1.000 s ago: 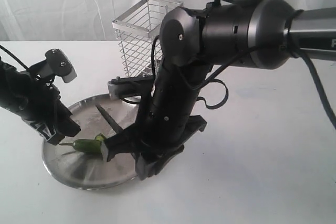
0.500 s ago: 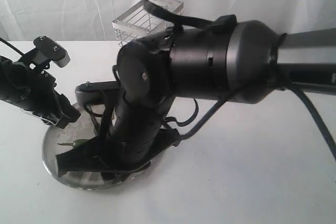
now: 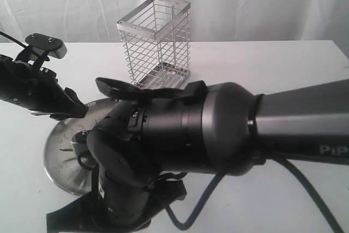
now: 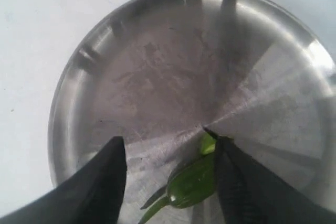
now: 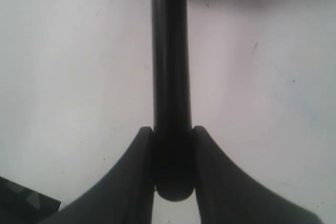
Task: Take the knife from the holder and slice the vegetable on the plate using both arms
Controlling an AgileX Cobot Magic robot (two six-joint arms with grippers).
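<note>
Knife (image 5: 170, 77) in right gripper (image 5: 172, 161) — wrist-view only

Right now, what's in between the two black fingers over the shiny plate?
In the left wrist view, the green chili lies between the left hand's open fingers, on the plate, beside the far finger.

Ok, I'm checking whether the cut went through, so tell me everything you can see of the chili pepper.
The chili pepper is glossy and green, lying on the steel plate between the open left gripper's fingers. One finger overlaps it in the wrist view. A smaller green piece sits at its end; whether it is fully severed is unclear. A thin stem runs from the other end. The exterior view hides most of the pepper.
</note>
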